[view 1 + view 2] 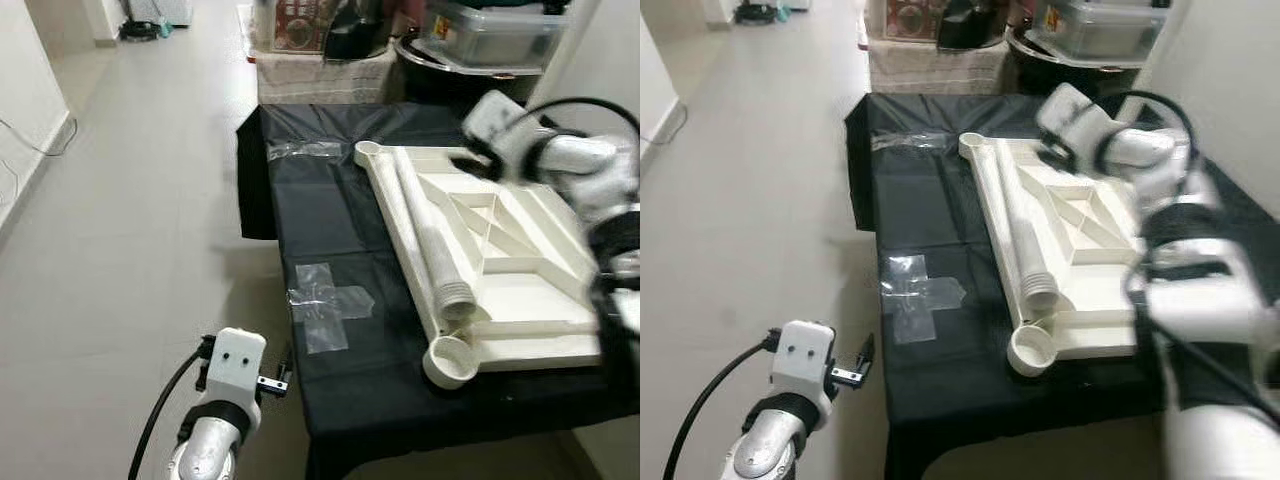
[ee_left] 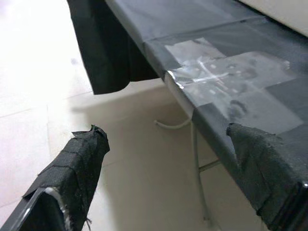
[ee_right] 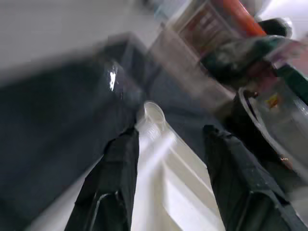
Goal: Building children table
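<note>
A white children's table top (image 1: 520, 290) lies upside down on a black-covered table (image 1: 330, 220). A white ribbed leg tube (image 1: 425, 235) rests along its left edge, between the far corner socket (image 1: 368, 150) and the near corner socket (image 1: 450, 362). My right gripper (image 3: 168, 132) hovers open over the far end of the top, with the far socket (image 3: 153, 115) just beyond its fingertips and nothing between them. My left gripper (image 2: 168, 139) hangs open and low beside the table's near left edge, holding nothing.
Clear tape patches (image 1: 327, 300) are stuck on the black cloth, with another strip (image 1: 305, 150) further back. A cloth-covered stand (image 1: 320, 75) and a clear plastic bin (image 1: 490, 30) stand behind the table. Tiled floor (image 1: 130, 220) stretches to the left.
</note>
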Robot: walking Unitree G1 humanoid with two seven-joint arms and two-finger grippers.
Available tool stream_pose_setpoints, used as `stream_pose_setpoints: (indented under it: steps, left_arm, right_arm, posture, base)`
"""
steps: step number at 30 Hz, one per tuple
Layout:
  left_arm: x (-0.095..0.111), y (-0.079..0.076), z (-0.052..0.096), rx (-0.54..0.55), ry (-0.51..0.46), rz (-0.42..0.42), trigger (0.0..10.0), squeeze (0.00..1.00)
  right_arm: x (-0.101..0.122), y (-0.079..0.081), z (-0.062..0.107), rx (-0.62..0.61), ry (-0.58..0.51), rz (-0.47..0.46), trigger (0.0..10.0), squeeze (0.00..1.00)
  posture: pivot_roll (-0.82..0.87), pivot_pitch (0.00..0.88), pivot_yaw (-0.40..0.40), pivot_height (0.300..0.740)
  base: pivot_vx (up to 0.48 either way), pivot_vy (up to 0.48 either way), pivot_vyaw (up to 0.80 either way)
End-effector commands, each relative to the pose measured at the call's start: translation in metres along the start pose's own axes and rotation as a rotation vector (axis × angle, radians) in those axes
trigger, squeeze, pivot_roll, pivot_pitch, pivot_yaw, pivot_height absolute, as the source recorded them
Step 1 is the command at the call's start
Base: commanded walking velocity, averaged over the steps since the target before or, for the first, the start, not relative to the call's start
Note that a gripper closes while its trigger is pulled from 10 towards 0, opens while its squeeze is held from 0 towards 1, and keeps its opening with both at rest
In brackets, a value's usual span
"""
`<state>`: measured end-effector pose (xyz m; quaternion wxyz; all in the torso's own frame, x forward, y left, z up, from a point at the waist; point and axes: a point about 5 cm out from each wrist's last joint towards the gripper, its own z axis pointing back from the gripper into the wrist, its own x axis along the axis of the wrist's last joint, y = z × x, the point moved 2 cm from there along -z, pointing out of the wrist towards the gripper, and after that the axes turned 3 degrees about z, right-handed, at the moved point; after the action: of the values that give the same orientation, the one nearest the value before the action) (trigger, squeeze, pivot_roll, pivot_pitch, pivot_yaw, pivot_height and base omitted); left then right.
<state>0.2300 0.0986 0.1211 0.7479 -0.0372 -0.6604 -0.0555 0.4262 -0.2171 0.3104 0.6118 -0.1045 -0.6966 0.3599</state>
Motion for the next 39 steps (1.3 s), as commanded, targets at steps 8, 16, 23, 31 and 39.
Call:
stream_pose_setpoints:
  steps: [8, 16, 23, 31, 39]
  left_arm:
    - [-0.005, 0.004, 0.001, 0.020, 0.004, -0.036, 10.0, 0.00]
    - [-0.004, 0.006, 0.002, 0.026, -0.012, -0.043, 10.0, 0.00]
    - [-0.003, 0.006, 0.001, 0.030, -0.020, -0.056, 10.0, 0.00]
    - [-0.004, 0.008, 0.000, 0.041, -0.018, -0.080, 10.0, 0.00]
    - [-0.007, 0.010, -0.001, 0.043, -0.003, -0.082, 10.0, 0.00]
  right_arm:
    - [-0.004, 0.054, -0.008, -0.124, -0.238, -0.380, 10.0, 0.00]
    - [-0.003, 0.116, 0.012, -0.144, -0.346, -0.572, 10.0, 0.00]
    - [0.000, 0.134, 0.018, -0.129, -0.354, -0.587, 10.0, 0.00]
    - [-0.002, 0.135, 0.019, -0.158, -0.335, -0.577, 10.0, 0.00]
    - [-0.002, 0.136, 0.023, -0.172, -0.313, -0.586, 10.0, 0.00]
  posture:
    - [0.06, 0.047, -0.066, 0.740]
    - [0.06, 0.040, -0.065, 0.740]
    - [0.07, 0.043, -0.064, 0.740]
    - [0.07, 0.045, -0.062, 0.740]
    - [0.07, 0.047, -0.065, 0.740]
  base:
    - [0.000, 0.000, 0.00]
    - [0.000, 0.000, 0.00]
    - [0.000, 0.000, 0.00]
    - [0.000, -0.133, 0.00]
    - [0.000, -0.467, 0.00]
